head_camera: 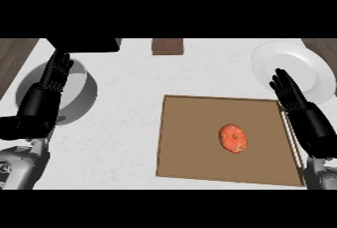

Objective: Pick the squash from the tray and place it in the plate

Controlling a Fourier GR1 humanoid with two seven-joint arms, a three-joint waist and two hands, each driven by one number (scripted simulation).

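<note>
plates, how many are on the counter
1: a white plate at the far right, beyond the brown tray, partly behind the right hand.

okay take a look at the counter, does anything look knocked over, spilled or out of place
Nothing stands out. The squash lies whole on the brown tray, the white plate sits beyond the tray's far right corner, and both hands, left and right, are open and hold nothing.

White marbled counter (pixel 125 133); dark wood floor (pixel 13 53) at far corners; even light.
</note>
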